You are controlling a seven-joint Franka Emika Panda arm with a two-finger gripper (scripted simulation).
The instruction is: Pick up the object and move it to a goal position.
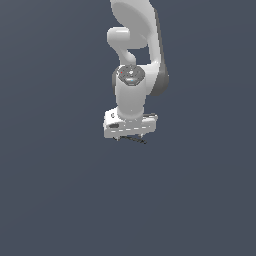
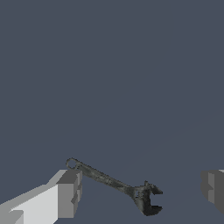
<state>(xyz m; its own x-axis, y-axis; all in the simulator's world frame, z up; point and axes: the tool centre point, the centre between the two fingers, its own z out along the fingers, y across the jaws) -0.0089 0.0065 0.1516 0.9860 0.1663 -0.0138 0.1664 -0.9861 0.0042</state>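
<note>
Your pincer (image 2: 139,190) stands wide apart, its two fingers (image 2: 68,193) well separated and clamping nothing. One object (image 2: 114,183), a thin dark wrench, lies between them, its ring end just beside one finger; you cannot tell if they touch. In the exterior view it shows as fine lines under the pincer (image 1: 131,136).

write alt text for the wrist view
A dark adjustable wrench lies on a plain grey-blue surface between the two white fingers of the open gripper. Its ring end sits close to one finger, and its jaw end points toward the other.
</note>
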